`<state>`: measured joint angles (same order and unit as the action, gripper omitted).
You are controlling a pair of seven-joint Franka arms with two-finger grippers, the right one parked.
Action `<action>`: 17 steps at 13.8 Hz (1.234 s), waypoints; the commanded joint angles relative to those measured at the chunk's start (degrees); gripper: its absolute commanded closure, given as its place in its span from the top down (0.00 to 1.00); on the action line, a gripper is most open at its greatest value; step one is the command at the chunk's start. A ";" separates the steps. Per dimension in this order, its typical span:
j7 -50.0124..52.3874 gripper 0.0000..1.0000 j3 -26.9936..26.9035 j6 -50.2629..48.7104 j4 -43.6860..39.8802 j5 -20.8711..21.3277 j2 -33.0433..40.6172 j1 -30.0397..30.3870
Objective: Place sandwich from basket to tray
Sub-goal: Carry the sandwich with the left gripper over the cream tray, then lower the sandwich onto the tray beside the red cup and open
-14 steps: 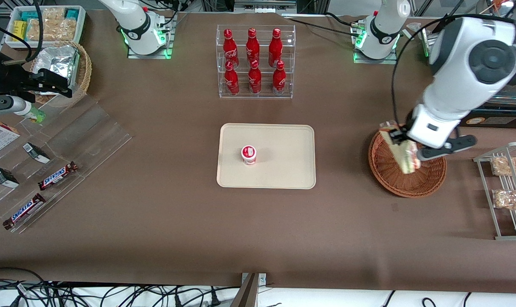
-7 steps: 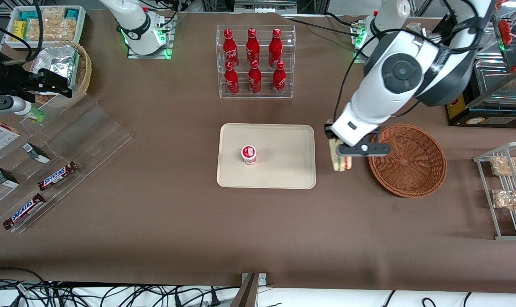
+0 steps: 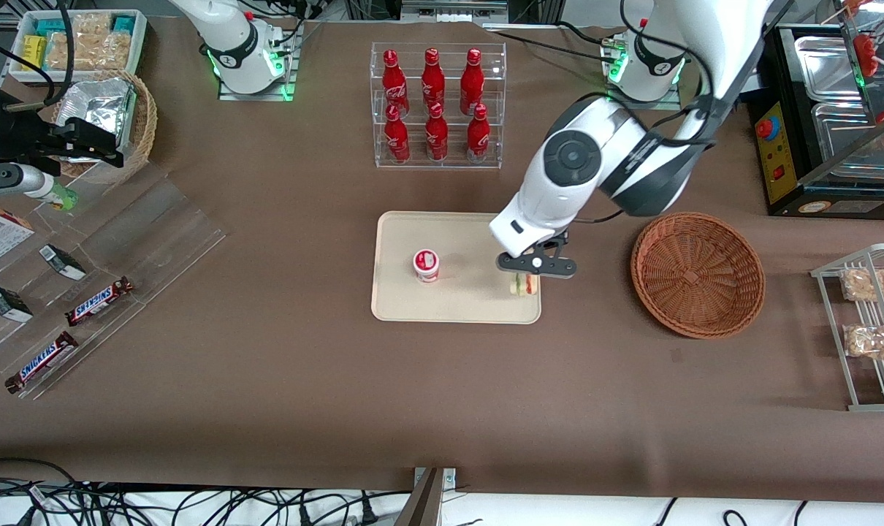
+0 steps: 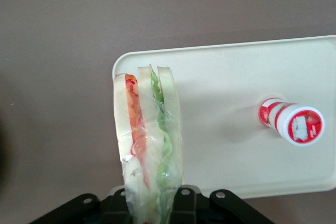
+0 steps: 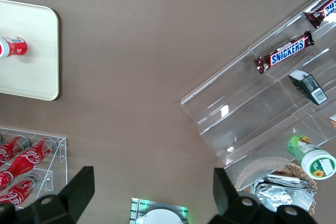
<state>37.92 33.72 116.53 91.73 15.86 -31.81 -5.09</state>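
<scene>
The gripper point(image 3: 524, 281) hangs over the tray point(image 3: 478, 230), at its edge nearest the basket point(image 3: 698, 274), its jaws clamped on the wrapped end of the sandwich point(image 4: 149, 145). The sandwich is out of the basket, which now sits empty, but is not yet set down; lowering and release appear to be left. Its tip hangs close to the tray's rim, so a shift inward seems wise. The small red-capped cup point(image 3: 426, 264) stands well apart, leaving bare tray between.
</scene>
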 commanded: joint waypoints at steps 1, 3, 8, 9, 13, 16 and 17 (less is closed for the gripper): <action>3.73 0.00 -0.14 3.43 -0.68 4.09 -4.39 -1.85; 4.36 0.00 -0.23 4.84 -0.50 4.45 -6.94 -2.29; 8.49 0.00 -0.23 5.37 0.20 11.13 -10.55 -3.96; 8.67 0.03 -0.23 5.28 0.37 11.13 -10.99 -4.48; 9.63 1.00 -0.32 5.37 0.38 11.22 -11.43 -5.01; 10.68 1.00 -0.06 5.02 -0.76 11.13 -9.86 -4.23; 12.43 1.00 -0.06 4.67 -0.77 10.69 -7.59 -3.70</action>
<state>47.52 33.64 121.86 91.12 25.23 -43.06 -9.49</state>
